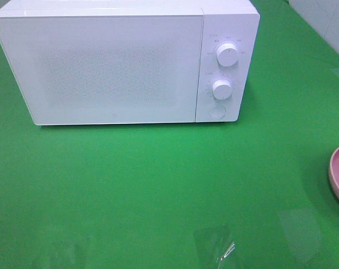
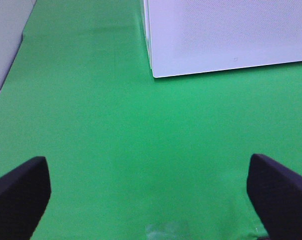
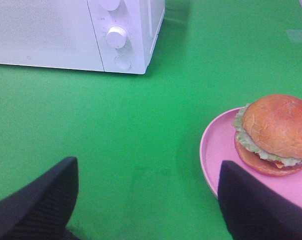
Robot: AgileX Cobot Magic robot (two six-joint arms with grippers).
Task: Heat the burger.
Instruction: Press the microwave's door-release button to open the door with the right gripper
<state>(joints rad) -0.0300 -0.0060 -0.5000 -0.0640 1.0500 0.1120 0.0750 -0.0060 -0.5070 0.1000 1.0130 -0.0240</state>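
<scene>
The burger (image 3: 274, 135), with a golden-brown bun and green lettuce, sits on a pink plate (image 3: 218, 150). In the exterior high view only the plate's rim (image 1: 338, 175) shows at the right edge; the burger is out of that view. My right gripper (image 3: 146, 200) stands open, its dark fingers (image 3: 38, 202) wide apart, with the plate just beyond one of them. My left gripper (image 2: 148, 192) is open over bare green cloth, nothing between its fingers (image 2: 21, 195). A white microwave (image 1: 124, 61) stands at the back with its door shut.
Green cloth (image 1: 158, 185) covers the table. The microwave has two knobs (image 1: 227, 54) and a round button (image 1: 217, 111) on its right panel. A grey wall (image 2: 8, 35) borders the table's left side.
</scene>
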